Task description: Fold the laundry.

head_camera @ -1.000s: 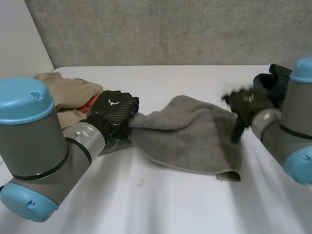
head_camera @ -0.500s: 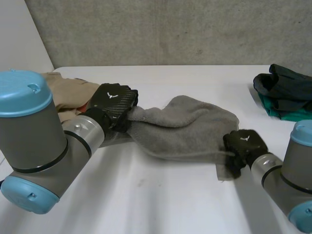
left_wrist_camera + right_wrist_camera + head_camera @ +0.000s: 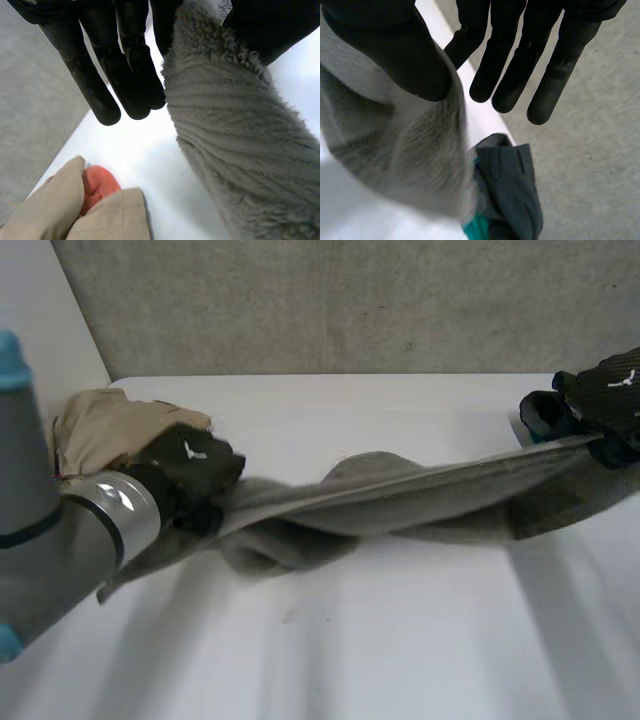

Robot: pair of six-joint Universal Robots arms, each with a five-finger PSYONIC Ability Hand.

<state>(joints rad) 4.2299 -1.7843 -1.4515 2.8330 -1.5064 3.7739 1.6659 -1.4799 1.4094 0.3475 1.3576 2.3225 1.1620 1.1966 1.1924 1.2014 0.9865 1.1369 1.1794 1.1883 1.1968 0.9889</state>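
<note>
Grey towel (image 3: 420, 492) stretched long over the white table (image 3: 400, 640) — left hand (image 3: 190, 472) pinching one end, thumb against straight fingers; right hand (image 3: 612, 395) pinching the other end the same way; tan clothes (image 3: 105, 425) beside the left hand

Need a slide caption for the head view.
Left hand and right hand hold a grey towel stretched over the white table, beside tan clothes.

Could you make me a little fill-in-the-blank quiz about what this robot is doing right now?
1. The left hand and the right hand stretch a ___ towel between them.
2. The beige clothes lie beside the ___ hand.
3. The dark clothes lie beside the ___ hand.
Missing words: grey, left, right.
</note>
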